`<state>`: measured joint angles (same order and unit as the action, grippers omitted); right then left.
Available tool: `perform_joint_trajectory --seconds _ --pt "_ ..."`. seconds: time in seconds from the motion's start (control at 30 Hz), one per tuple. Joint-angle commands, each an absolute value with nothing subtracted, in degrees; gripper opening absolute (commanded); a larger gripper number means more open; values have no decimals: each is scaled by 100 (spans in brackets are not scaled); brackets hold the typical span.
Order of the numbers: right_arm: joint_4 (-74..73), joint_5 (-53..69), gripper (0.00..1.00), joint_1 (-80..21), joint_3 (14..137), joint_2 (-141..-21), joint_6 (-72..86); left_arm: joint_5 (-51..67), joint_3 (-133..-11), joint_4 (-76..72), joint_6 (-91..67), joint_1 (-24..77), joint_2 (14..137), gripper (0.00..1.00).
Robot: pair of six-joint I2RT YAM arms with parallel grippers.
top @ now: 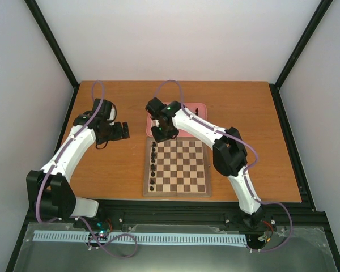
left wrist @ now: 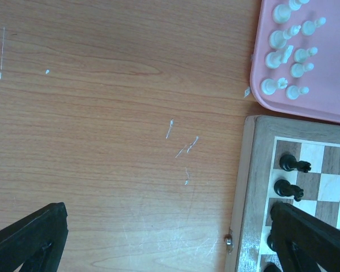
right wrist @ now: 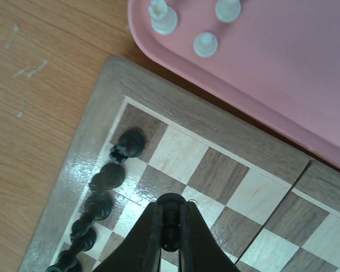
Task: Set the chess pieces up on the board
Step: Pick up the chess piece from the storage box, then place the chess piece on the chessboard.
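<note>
Black round-topped piece (right wrist: 171, 200), maybe a pawn, sits pinched in right gripper (right wrist: 170, 211); left gripper (left wrist: 170, 241) gapes wide.

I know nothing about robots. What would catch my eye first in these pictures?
The wooden chessboard at the middle of the table stands out first, with a row of black pieces down its left edge. The right arm's fingers pinch another black piece over the squares beside that row. Behind the board, a pink tray holds the white pieces.
</note>
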<state>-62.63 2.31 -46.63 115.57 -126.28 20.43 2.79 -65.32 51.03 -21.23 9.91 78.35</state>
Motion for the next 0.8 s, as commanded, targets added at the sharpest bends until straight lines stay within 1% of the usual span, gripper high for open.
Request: perform_joint_trajectory --seconds 0.0,0.77 --pt "-6506 323 7 -4658 11624 -12797 2057 262 -6474 5155 -2161 976 7682 100" --pt "-6627 556 8 -4658 12207 -13478 1876 247 -6539 5001 -2102 975 7922 100"
